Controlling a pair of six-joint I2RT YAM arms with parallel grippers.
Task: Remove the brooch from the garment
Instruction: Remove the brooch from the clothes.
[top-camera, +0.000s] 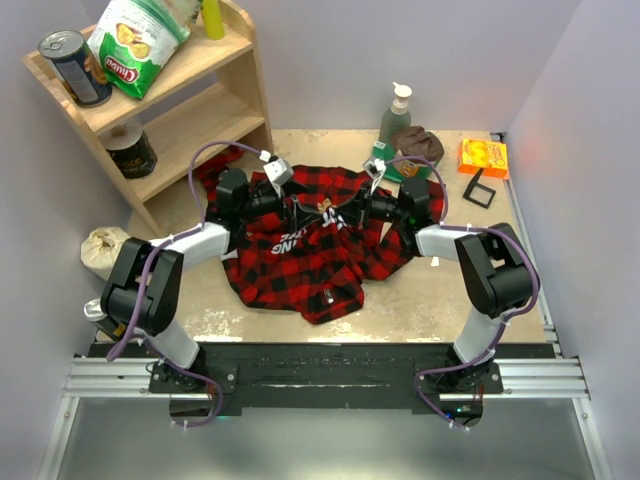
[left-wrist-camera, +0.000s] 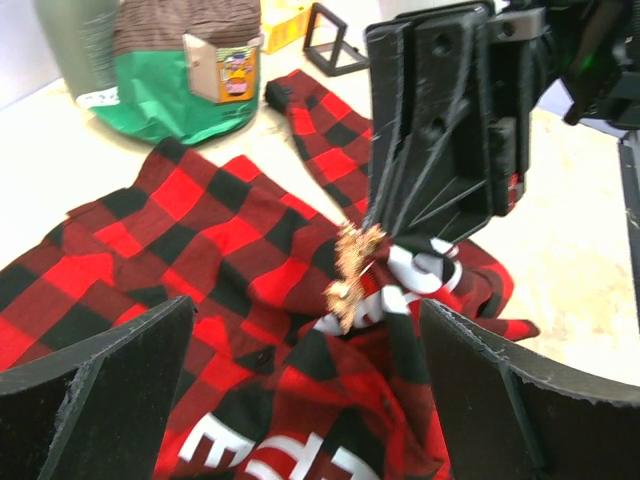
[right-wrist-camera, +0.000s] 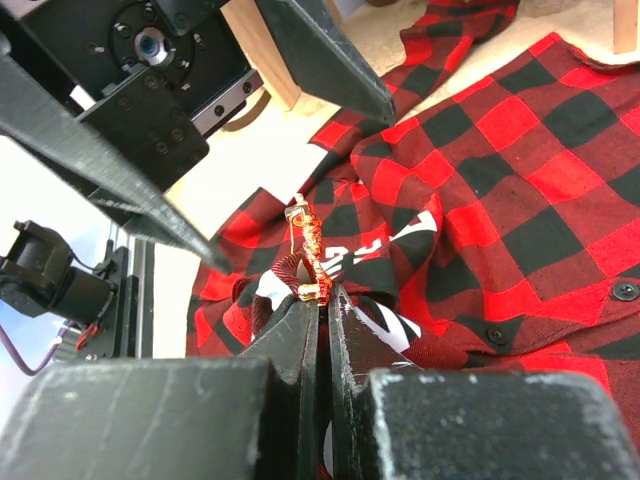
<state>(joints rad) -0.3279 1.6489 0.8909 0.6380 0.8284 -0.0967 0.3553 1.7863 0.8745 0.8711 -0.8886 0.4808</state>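
Gold-tan brooch (right-wrist-camera: 308, 252) upright on garment (right-wrist-camera: 520, 150), lengthwise just beyond right hand (right-wrist-camera: 321, 296) pinch.

The garment (top-camera: 300, 262) is soft woven flannel cloth, matt with a slightly fuzzy nap; its white block letters look like a flat, smooth print. The brooch (right-wrist-camera: 308, 250) is twisted metal wire, gold to copper, catching small glints. The left gripper (left-wrist-camera: 305, 310) and right gripper (right-wrist-camera: 320, 296) are matt black plastic, faintly ridged and rough along the edges. The worktop (top-camera: 400, 300) is pale, matt and scuffed. The shelf unit (top-camera: 255, 90) is smooth light wood; the crisp bag (top-camera: 135, 40) on it is glossy, and the can (top-camera: 75, 68) has a shiny metal top.
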